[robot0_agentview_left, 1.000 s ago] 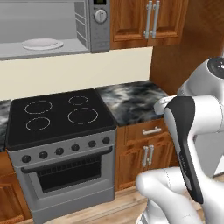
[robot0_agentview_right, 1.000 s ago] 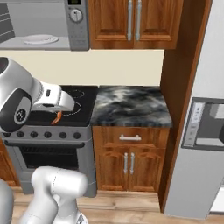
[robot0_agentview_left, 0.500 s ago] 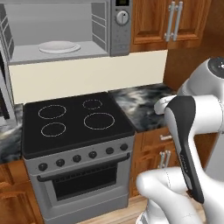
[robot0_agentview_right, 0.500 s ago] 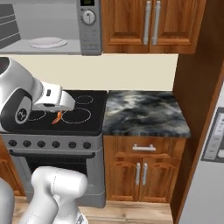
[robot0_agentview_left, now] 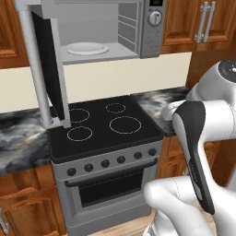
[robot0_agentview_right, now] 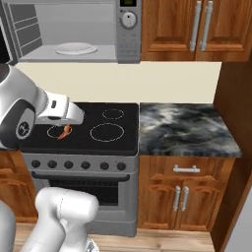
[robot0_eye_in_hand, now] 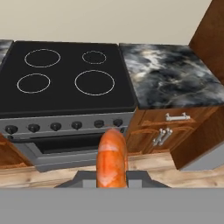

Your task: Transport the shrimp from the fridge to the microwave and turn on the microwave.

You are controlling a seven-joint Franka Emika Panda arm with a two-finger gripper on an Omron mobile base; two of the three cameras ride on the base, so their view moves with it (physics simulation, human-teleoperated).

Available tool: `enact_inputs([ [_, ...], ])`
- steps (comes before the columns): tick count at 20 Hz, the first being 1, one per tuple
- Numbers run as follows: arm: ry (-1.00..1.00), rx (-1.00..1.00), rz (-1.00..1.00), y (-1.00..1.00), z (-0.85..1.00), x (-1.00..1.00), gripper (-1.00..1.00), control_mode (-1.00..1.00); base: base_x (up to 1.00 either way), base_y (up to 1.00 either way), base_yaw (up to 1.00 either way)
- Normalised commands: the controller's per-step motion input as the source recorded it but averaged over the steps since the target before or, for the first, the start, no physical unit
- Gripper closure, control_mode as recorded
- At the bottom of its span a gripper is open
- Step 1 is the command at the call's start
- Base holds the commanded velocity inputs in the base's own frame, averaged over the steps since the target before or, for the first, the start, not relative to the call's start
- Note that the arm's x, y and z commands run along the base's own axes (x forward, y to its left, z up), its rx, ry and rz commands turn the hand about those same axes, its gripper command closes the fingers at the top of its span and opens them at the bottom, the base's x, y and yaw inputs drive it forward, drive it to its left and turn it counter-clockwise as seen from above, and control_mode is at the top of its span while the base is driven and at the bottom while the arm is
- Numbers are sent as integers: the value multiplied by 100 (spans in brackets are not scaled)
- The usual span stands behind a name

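Hand view: tool [robot0_eye_in_hand: 112, 181] clamps one shrimp [robot0_eye_in_hand: 112, 158] above four-ring stove [robot0_eye_in_hand: 65, 78].

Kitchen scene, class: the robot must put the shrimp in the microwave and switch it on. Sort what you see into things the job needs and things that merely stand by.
Needed for the job:
- shrimp, held in the gripper
- microwave, door open
- white plate inside it

Standing by:
- stove
- marble counter
- wooden cabinets

White arm bent at chest height, gripper [robot0_eye_in_hand: 112, 183] clamped tight
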Motion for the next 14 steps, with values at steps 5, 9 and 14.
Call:
enact_inputs([
  [5, 0, 0, 0, 0, 0, 0, 100, 100, 34, 44, 3],
  [9, 0, 0, 0, 0, 0, 0, 100, 100, 46, 33, 2],
  [14, 0, 0, 0, 0, 0, 0, 100, 100, 24, 38, 6],
])
